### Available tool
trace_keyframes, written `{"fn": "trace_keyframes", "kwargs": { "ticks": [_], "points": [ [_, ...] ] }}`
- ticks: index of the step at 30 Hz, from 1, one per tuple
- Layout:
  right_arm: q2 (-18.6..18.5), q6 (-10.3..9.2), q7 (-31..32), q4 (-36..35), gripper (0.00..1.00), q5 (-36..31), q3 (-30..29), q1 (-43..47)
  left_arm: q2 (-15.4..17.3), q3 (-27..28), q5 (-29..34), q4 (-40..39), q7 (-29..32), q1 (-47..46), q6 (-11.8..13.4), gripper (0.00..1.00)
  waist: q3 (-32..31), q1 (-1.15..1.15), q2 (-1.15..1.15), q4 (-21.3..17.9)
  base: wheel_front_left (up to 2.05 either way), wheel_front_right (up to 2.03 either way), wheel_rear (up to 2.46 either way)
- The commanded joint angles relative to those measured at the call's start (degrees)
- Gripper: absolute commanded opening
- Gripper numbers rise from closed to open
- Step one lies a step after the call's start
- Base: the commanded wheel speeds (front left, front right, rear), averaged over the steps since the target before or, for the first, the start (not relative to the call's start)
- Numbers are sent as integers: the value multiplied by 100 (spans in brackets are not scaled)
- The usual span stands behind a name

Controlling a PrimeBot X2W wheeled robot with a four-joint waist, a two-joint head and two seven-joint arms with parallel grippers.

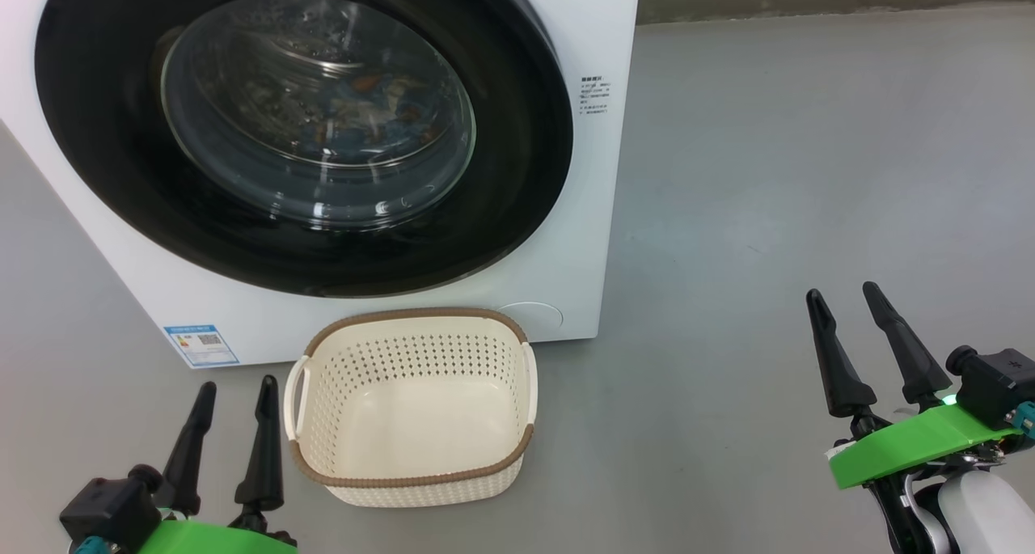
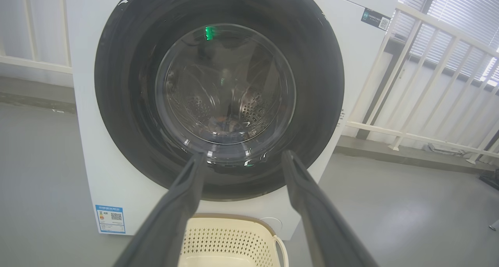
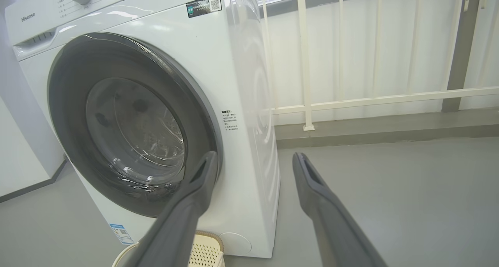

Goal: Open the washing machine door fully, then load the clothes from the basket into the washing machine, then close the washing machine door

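Note:
The white washing machine (image 1: 582, 238) stands ahead with its round black washing machine door (image 1: 121, 133) shut. Through the glass bowl I see blue and orange clothes (image 1: 380, 113) lying in the drum. On the floor in front sits the cream basket (image 1: 420, 352), with nothing in it. My left gripper (image 1: 237, 384) is open just left of the basket, holding nothing. My right gripper (image 1: 842, 292) is open well to the right, over bare floor. The left wrist view has the left gripper (image 2: 242, 156) facing the door (image 2: 124, 103) above the basket (image 2: 230, 239). The right gripper (image 3: 254, 155) points past the machine's right front corner (image 3: 241, 83).
A white railing (image 3: 374, 99) runs behind and to the right of the machine, above a low grey kerb (image 3: 390, 130). Grey floor (image 1: 808, 174) spreads wide to the right. A blue label (image 1: 200, 344) sits at the machine's lower left.

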Motion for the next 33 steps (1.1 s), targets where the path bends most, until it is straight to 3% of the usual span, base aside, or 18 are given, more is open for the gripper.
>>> {"fn": "trace_keyframes", "kwargs": {
  "ticks": [1,33],
  "points": [
    [-42,-15,-28,-103,100,-84,33,11,161,183,-24,-160,-7,-100,48,100,-1,0,0,6,0,0,0],
    [60,-15,-28,62,100,-149,-32,-30,216,100,-118,-186,-46,-190,91,100,116,0,0,63,0,0,0]
  ]
}}
